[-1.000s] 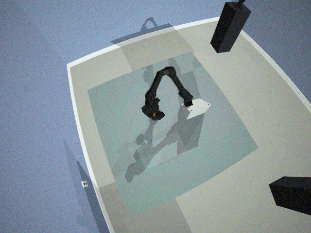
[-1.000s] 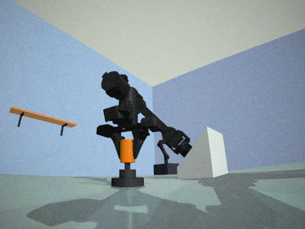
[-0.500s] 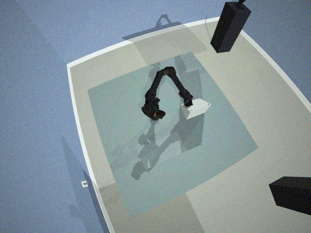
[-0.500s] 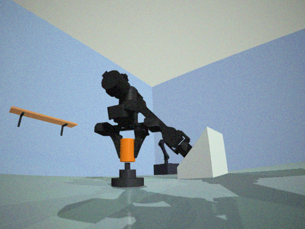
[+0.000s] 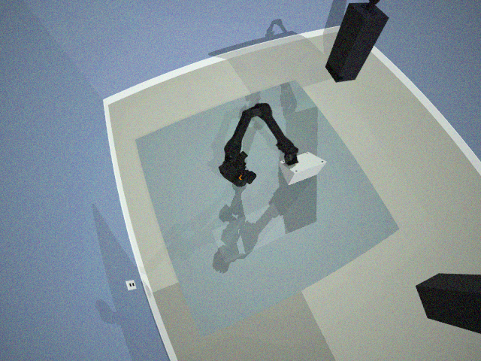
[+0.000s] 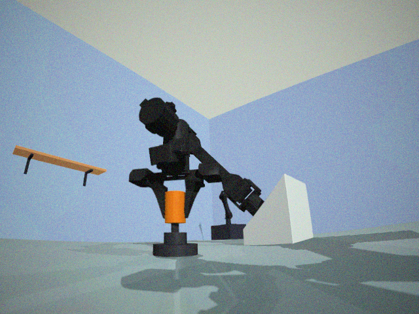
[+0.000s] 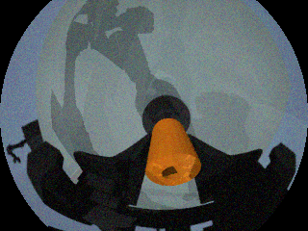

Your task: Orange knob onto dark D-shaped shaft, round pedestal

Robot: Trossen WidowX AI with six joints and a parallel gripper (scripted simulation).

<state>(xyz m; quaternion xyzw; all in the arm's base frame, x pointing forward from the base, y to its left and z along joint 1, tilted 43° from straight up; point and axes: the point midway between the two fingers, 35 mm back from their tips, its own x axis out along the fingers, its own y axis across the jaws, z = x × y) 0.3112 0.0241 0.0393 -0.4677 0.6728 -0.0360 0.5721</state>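
The orange knob is upright between the fingers of my gripper, which is shut on it. In the exterior view the knob is right above the dark shaft, its lower rim at about the shaft's visible top. The shaft shows below the knob, so the knob is clear of the round pedestal. Whether knob and shaft touch, I cannot tell. The wrist view shows a dark opening in the knob's near end; the knob hides the shaft there. The shaft's flat side cannot be seen.
The arm's base stands at a white wedge-shaped block, to the right of the pedestal in the exterior view. A dark box with a small arm-like figure is behind. An orange-brown shelf is on the left wall.
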